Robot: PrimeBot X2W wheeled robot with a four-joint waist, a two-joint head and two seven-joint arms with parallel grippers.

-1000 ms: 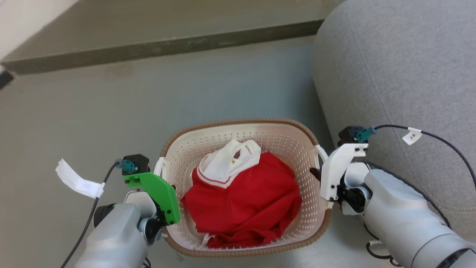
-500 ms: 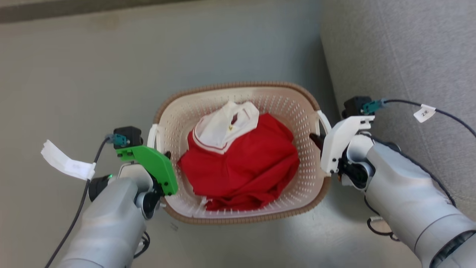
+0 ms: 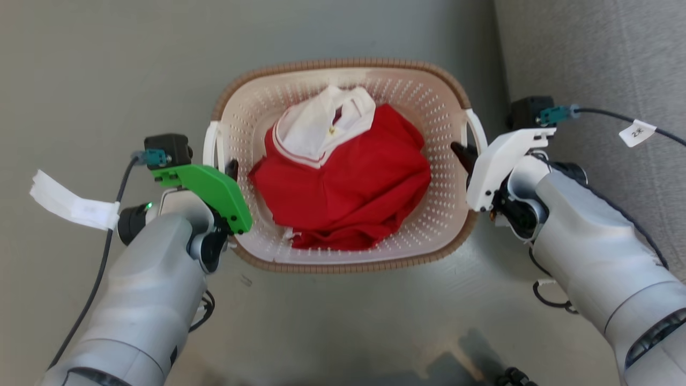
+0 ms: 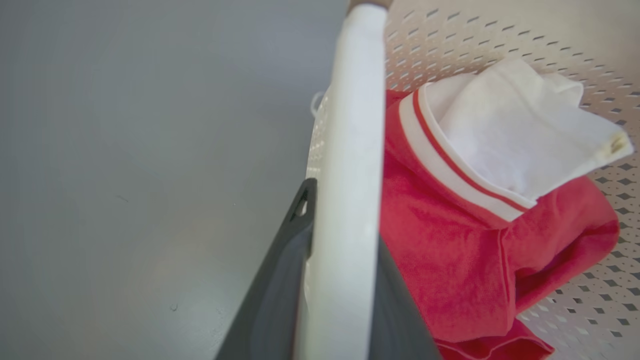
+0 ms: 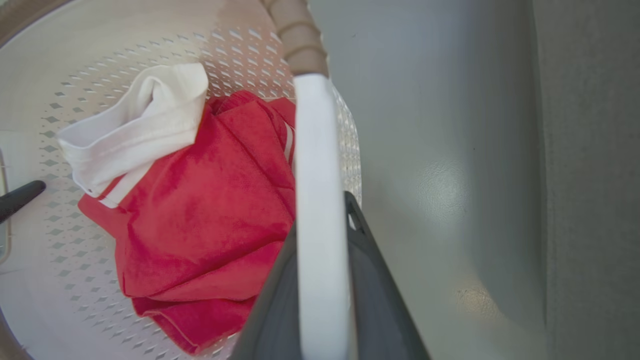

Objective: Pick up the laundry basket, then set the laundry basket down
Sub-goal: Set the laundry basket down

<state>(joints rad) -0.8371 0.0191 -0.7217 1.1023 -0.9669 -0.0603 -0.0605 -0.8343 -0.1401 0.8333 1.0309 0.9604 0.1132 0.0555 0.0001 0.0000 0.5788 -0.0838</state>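
Grey floor [image 3: 107, 64] spreads beneath everything, with a grey upholstered seat [image 3: 600, 53] close on my right. Between my arms is the laundry basket [image 3: 343, 266], a red shirt [image 3: 348, 182] bundled inside; whether its base touches the floor I cannot tell. Its long axis runs straight from one gripper to the other, with a white handle at each end. My left gripper [image 3: 229, 170] pinches the left handle [image 4: 350, 150] and my right gripper [image 3: 462, 153] the right handle [image 5: 315, 175], fingers straddling each bar. Both arms are equally near, so I judge the basket must move level, both sides together.
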